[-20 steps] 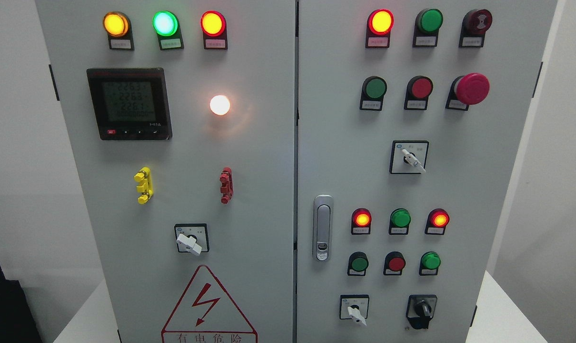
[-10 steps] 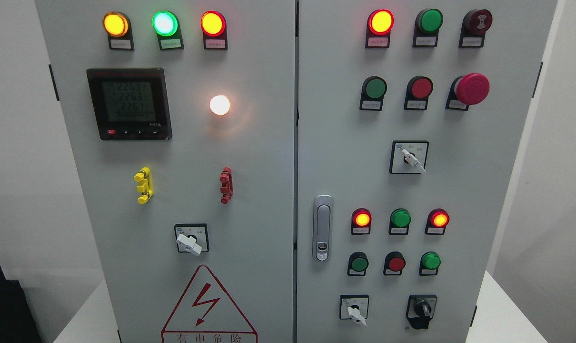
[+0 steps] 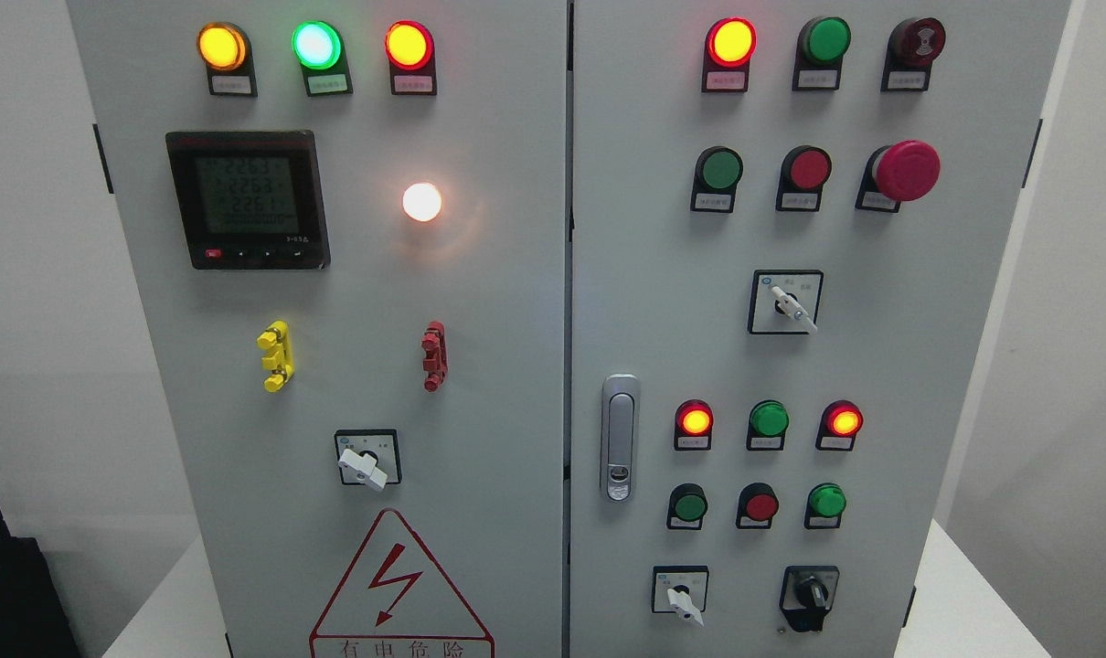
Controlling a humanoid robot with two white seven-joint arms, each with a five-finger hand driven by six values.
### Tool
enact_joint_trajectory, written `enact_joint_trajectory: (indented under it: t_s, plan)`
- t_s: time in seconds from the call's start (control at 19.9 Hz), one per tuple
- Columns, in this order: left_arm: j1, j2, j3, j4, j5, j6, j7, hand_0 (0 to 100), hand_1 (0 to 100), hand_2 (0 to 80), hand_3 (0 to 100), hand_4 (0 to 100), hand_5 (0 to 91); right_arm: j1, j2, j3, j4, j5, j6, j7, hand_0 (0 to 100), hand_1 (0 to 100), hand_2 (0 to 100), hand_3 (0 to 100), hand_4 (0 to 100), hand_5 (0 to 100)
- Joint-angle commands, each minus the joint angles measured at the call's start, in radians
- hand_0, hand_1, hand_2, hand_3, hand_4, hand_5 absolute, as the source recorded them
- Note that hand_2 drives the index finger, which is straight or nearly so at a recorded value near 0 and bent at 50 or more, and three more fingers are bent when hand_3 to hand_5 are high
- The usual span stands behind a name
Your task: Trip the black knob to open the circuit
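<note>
You face a pale grey cabinet (image 3: 516,302). Top left, your lamps glow amber (image 3: 221,46), green (image 3: 316,44) and red-orange (image 3: 409,44); below them a white lamp (image 3: 422,201) shines beside a black meter (image 3: 247,198) with a grey-green screen. You see a yellow clip (image 3: 276,355) and a red clip (image 3: 434,355), then a red-edged warning triangle (image 3: 400,589) with a red lightning bolt. At the far right sits a crimson mushroom button (image 3: 904,170); low right, the black knob (image 3: 810,596).
</note>
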Motion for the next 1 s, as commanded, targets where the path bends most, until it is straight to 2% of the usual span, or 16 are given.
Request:
enact_joint_trajectory:
  t_s: [0.0, 0.05, 0.15, 0.2, 0.3, 0.35, 0.45, 0.5, 0.55, 0.65, 0.75, 0.8, 0.95]
  plan:
    - [0.0, -0.001, 0.001, 0.001, 0.002, 0.0, 0.0, 12, 39, 0.0, 0, 0, 0.0, 0.013, -0.009, -0.028, -0.059, -0.006, -0.054, -0.004, 19, 45, 0, 49, 33, 3]
    - [0.0, -0.001, 0.001, 0.001, 0.002, 0.001, 0.0, 12, 39, 0.0, 0, 0, 0.0, 0.018, -0.011, -0.029, -0.07, -0.008, -0.1, -0.002, 19, 46, 0, 50, 33, 4]
    - [0.0, -0.001, 0.001, 0.001, 0.002, 0.001, 0.0, 12, 39, 0.0, 0, 0, 0.0, 0.019, -0.011, -0.029, -0.079, -0.008, -0.194, -0.002, 21, 52, 0, 63, 39, 9]
    - [0.0, -0.001, 0.001, 0.001, 0.002, 0.001, 0.0, 12, 39, 0.0, 0, 0, 0.0, 0.019, -0.009, -0.028, -0.087, -0.008, -0.23, -0.004, 22, 53, 0, 64, 40, 10]
    - [0.0, -0.001, 0.001, 0.001, 0.002, 0.001, 0.0, 12, 39, 0.0, 0, 0, 0.0, 0.021, -0.011, -0.028, -0.12, -0.008, -0.278, -0.004, 26, 58, 0, 71, 51, 21]
    - [0.0, -0.001, 0.001, 0.001, 0.002, 0.001, 0.0, 12, 39, 0.0, 0, 0, 0.0, 0.021, -0.012, -0.029, -0.139, -0.008, -0.294, -0.004, 26, 59, 0, 72, 52, 21]
    - [0.0, -0.001, 0.001, 0.001, 0.002, 0.001, 0.0, 12, 39, 0.0, 0, 0, 0.0, 0.023, -0.011, -0.029, -0.186, -0.008, -0.315, -0.006, 28, 66, 0, 78, 63, 35]
    - [0.0, -0.001, 0.001, 0.001, 0.002, 0.001, 0.0, 12, 39, 0.0, 0, 0, 0.0, 0.026, -0.006, -0.031, -0.221, -0.009, -0.32, -0.007, 29, 67, 0, 78, 64, 36]
    - [0.0, -0.001, 0.001, 0.001, 0.002, 0.001, 0.0, 12, 39, 0.0, 0, 0, 0.0, 0.036, -0.004, -0.032, -0.263, -0.009, -0.32, -0.007, 30, 70, 0, 81, 70, 45]
    - [0.0, -0.001, 0.001, 0.001, 0.002, 0.001, 0.0, 12, 39, 0.0, 0, 0, 0.0, 0.05, 0.002, -0.038, -0.344, -0.011, -0.32, -0.015, 31, 72, 0, 85, 74, 48]
    - [0.0, -0.001, 0.001, 0.001, 0.002, 0.001, 0.0, 12, 39, 0.0, 0, 0, 0.0, 0.05, 0.005, -0.034, -0.412, -0.055, -0.32, -0.054, 32, 75, 0, 90, 80, 56]
    - [0.0, -0.001, 0.001, 0.001, 0.002, 0.0, 0.0, 12, 39, 0.0, 0, 0, 0.0, 0.049, 0.008, -0.031, -0.45, -0.087, -0.32, -0.056, 32, 76, 0, 90, 80, 56]
    - [0.0, -0.001, 0.001, 0.001, 0.002, 0.001, 0.0, 12, 39, 0.0, 0, 0, 0.0, 0.046, 0.009, -0.028, -0.548, -0.153, -0.315, -0.059, 44, 80, 0, 93, 83, 63]
